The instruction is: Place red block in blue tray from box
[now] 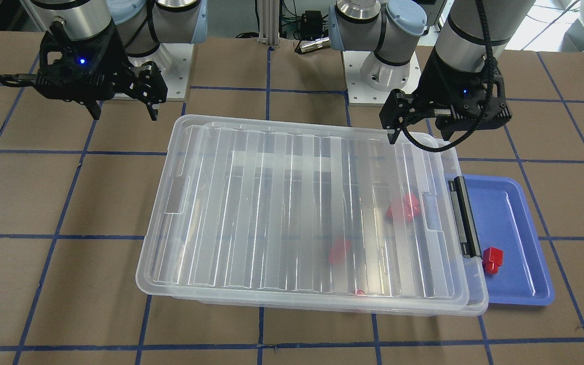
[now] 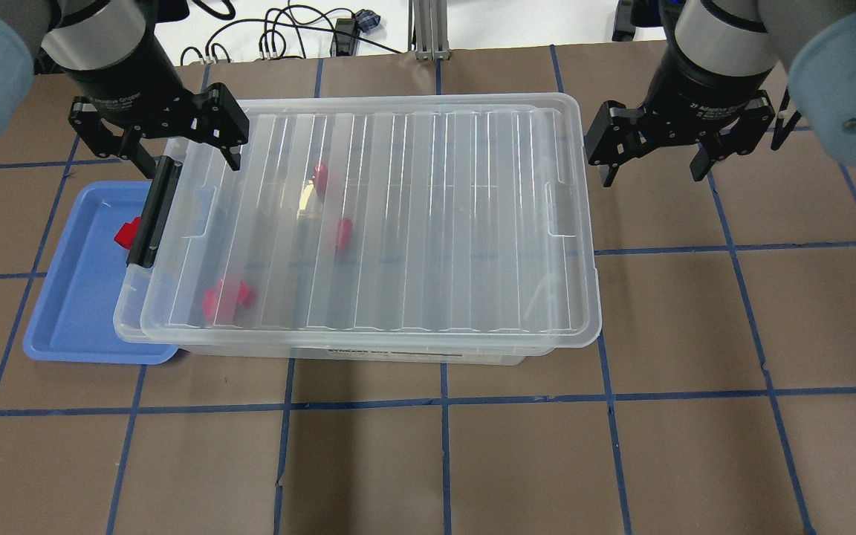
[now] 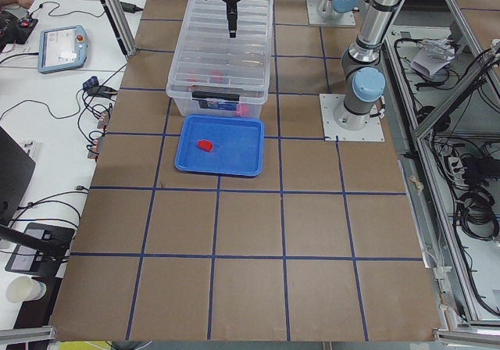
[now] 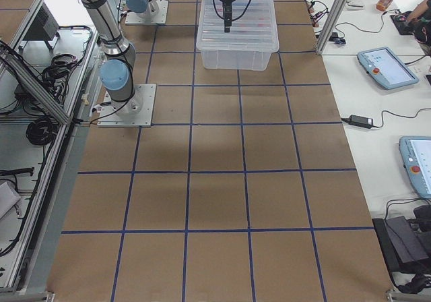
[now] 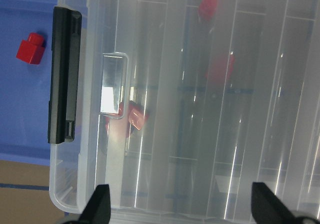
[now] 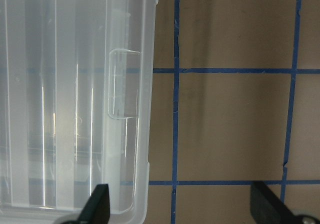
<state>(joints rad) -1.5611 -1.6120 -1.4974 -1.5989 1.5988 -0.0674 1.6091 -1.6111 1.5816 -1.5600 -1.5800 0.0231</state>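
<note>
One red block [image 1: 492,258] lies in the blue tray [image 1: 517,213], next to the box's black latch bar [image 1: 463,218]; it also shows in the overhead view [image 2: 127,234] and the left wrist view [image 5: 30,49]. The clear box [image 2: 398,223] has its ribbed lid on, sitting slightly askew. Three more red blocks [image 2: 227,297] [image 2: 342,232] [image 2: 319,177] show through the lid. My left gripper [image 2: 190,160] is open and empty above the box's latch end. My right gripper [image 2: 651,176] is open and empty beside the box's other end, over the table.
The blue tray [image 2: 79,297] touches the box's latch end, partly under its rim. Brown table surface with blue tape lines [image 2: 621,416] surrounds the box. Both arm bases [image 1: 373,76] stand at the robot's edge of the table.
</note>
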